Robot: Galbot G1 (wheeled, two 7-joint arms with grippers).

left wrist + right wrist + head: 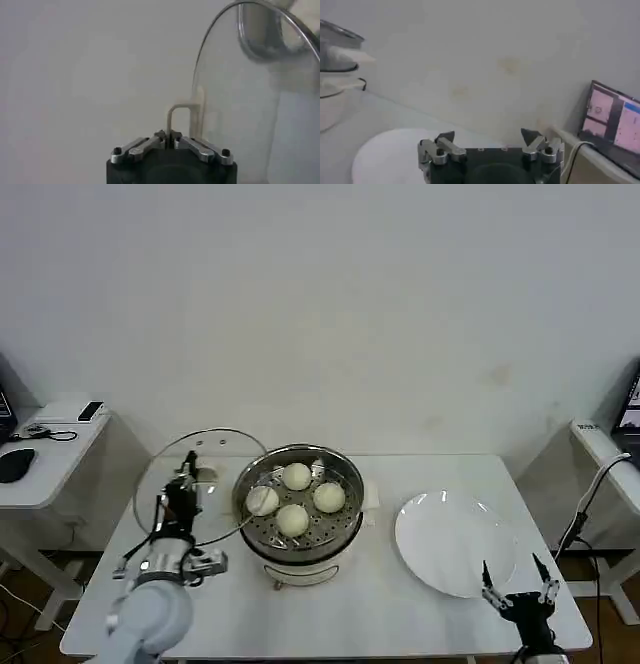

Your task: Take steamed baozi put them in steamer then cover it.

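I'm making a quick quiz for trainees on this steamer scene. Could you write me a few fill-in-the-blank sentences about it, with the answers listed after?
1. The steamer holds ____ steamed baozi on its perforated tray.
2. The left end effector is shut on the handle of the ____, held tilted beside the steamer.
3. The white plate at the right end effector has ____ buns on it.
4. The right end effector's fingers are ____.

Missing words: four; cover; no; open

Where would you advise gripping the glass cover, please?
By its cream-white handle: the cover is a thin tilted disc with a slippery glass face. The left gripper grips there now, coming from the handle side, the side away from the steamer.
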